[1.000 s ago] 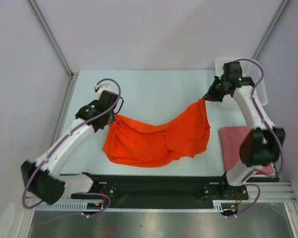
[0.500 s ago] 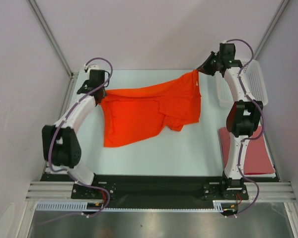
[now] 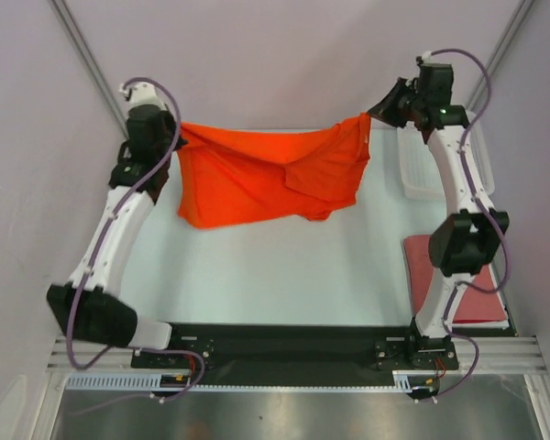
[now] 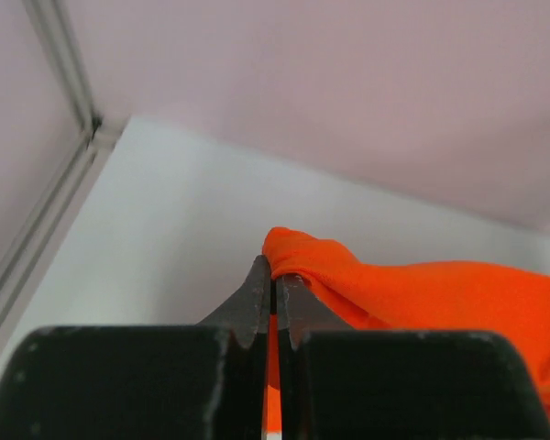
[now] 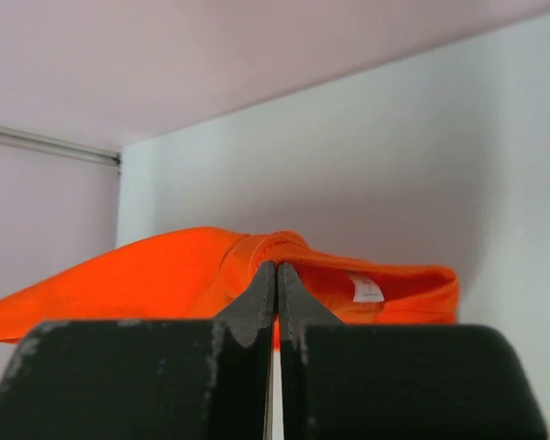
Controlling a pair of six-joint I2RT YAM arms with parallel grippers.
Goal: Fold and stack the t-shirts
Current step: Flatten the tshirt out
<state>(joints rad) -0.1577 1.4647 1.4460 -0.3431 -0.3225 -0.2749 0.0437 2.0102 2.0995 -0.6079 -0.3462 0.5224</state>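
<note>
Above the table's [image 3: 257, 275] far side, your left gripper [image 4: 273, 286] and right gripper [image 5: 277, 282] each pinch a corner of the orange t-shirt [image 3: 257, 174], hung spread between them. The brick-red t-shirt [image 3: 423, 266] lies near right, seemingly folded; folding and stacking the orange one remain.

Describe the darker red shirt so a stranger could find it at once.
Start at the pale table and go to its near right corner, beside the base of the right arm. There the dull brick-red shirt lies flat, partly under that arm. Unlike the bright orange shirt hanging stretched between both arms, it is darker and rests on the table.
</note>
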